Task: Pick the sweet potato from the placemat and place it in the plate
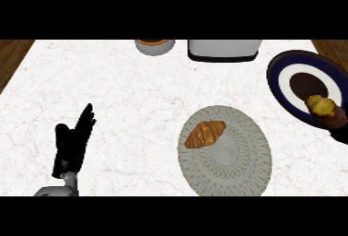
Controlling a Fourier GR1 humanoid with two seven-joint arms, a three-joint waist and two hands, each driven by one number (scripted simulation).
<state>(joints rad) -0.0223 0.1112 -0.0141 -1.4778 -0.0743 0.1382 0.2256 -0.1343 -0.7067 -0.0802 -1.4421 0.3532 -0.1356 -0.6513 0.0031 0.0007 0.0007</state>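
The sweet potato [321, 105], yellow-brown and lumpy, lies over the lower right part of the plate [284, 87], which has a dark blue rim, a white ring and a brown centre. A dark piece of my right hand [338, 134] shows at the view's right edge, just below the sweet potato; its fingers are hidden. The round grey placemat [231, 166] lies at the counter's centre with a croissant [205, 133] on its upper left part. My left hand [71, 145] rests open at the lower left, fingers up.
A grey cup with an orange inside [155, 46] and a grey box-shaped appliance [224, 50] stand at the counter's far edge. Wooden floor [12, 55] shows beyond the counter's left and right corners.
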